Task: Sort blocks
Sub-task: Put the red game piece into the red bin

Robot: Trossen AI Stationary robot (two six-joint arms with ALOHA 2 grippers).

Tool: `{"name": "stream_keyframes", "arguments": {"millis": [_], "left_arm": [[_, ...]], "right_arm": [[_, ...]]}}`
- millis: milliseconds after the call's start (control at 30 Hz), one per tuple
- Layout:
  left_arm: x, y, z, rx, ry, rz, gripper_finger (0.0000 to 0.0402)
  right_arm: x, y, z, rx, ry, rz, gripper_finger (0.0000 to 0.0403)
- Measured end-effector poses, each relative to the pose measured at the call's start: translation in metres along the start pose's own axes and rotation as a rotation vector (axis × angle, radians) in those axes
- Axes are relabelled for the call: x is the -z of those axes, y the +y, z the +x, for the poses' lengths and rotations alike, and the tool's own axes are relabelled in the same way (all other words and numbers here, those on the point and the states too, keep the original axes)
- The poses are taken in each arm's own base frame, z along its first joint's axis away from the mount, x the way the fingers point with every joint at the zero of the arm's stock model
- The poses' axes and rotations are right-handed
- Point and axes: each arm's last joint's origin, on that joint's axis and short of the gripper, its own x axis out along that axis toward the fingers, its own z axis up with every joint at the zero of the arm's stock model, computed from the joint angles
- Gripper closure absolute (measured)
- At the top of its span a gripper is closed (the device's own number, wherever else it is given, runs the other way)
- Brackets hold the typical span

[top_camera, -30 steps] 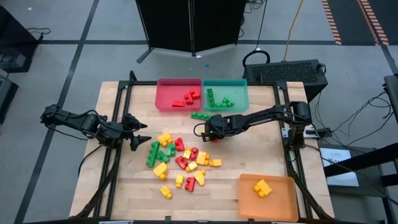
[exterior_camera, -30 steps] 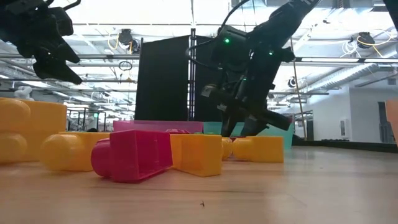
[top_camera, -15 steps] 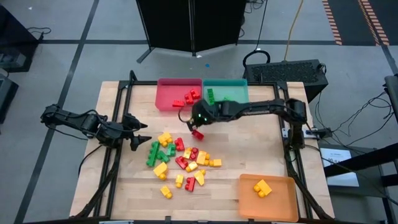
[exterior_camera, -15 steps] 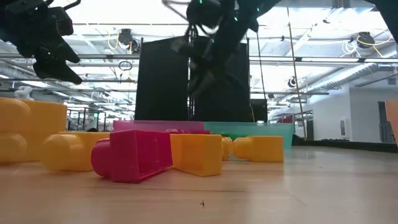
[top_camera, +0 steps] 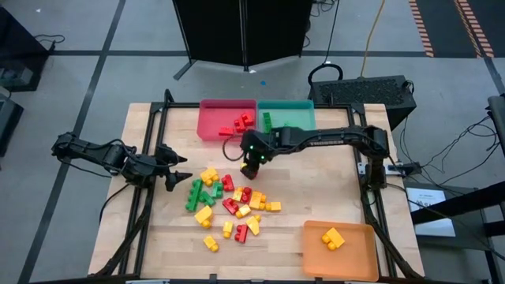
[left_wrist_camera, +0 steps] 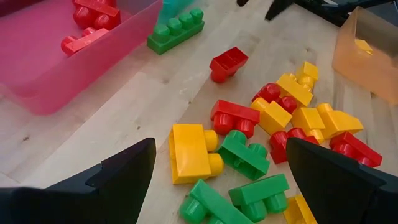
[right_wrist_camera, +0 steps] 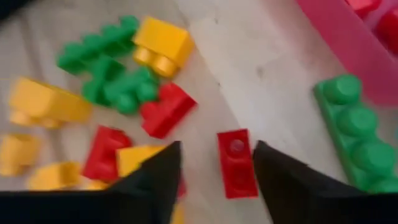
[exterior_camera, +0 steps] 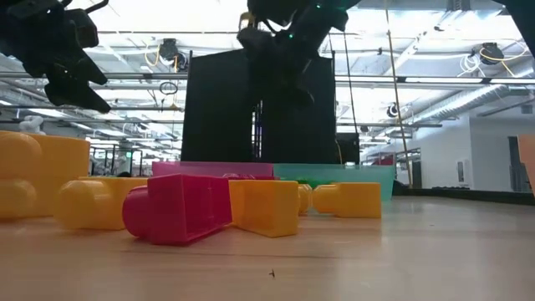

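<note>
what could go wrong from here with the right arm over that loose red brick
1. The small red plastic brick lies on the wood below the open right tool, outside the red plastic tray; a skewed grasp may flick it away.
2. The long green studded brick sits close beside it, next to the tray wall, so a descending finger might knock it.

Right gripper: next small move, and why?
Probably lower the right gripper straight down and close on the red brick. Its fingers stand open, and the brick lies loose on the wood between them, short of the red tray. The left gripper waits open at the table's left side.
</note>
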Motion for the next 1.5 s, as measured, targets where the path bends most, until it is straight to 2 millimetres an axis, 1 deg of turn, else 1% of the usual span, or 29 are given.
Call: {"name": "stream_keyframes", "arguments": {"millis": [67,167,300,400,533,700,800,900,1000,1167,1267,1333,1433,1500], "left_arm": [[0.0,0.0,0.0,0.0,0.0,0.001,0.004],[0.0,0.0,0.0,0.0,0.001,0.001,0.004],[0.0,0.0,0.0,-0.001,0.001,0.001,0.004],[0.0,0.0,0.0,-0.001,0.002,0.001,0.004],[0.0,0.0,0.0,-0.001,0.002,-0.004,0.004],[0.0,0.0,0.0,-0.009,-0.005,-0.005,0.004],[0.0,0.0,0.0,-0.015,-0.011,-0.005,0.004],[0.0,0.0,0.0,-0.017,-0.012,-0.005,0.004],[0.0,0.001,0.0,-0.019,-0.013,-0.005,0.004],[0.0,0.001,0.0,-0.02,-0.014,-0.005,0.004],[0.0,0.001,0.0,-0.021,-0.015,-0.006,0.004],[0.0,0.001,0.0,-0.02,-0.015,-0.007,0.004],[0.0,0.001,0.0,-0.021,-0.015,-0.007,0.004],[0.0,0.001,0.0,-0.021,-0.015,-0.007,0.004]], "right_arm": [[0.005,0.002,0.007,0.054,0.012,-0.014,0.0135],[0.009,0.003,0.019,0.08,0.027,-0.002,0.0073],[0.015,0.003,0.037,0.096,0.06,0.012,0.0022],[0.021,0.002,0.052,0.112,0.098,0.013,0.0006],[0.028,-0.001,0.069,0.129,0.138,0.01,0.0009],[0.04,-0.01,0.098,0.175,0.209,-0.001,0.001],[0.042,-0.011,0.105,0.181,0.218,0.013,0.0025],[0.043,-0.013,0.108,0.199,0.216,0.05,0.0067],[0.043,-0.014,0.109,0.224,0.206,0.089,0.0135],[0.042,-0.014,0.107,0.222,0.199,0.146,0.0286],[0.038,-0.012,0.103,0.214,0.195,0.141,0.0286],[0.032,-0.009,0.1,0.2,0.188,0.118,0.0286],[0.011,-0.006,0.09,0.166,0.136,0.096,0.0286],[-0.008,-0.007,0.079,0.145,0.078,0.09,0.0286]]}}
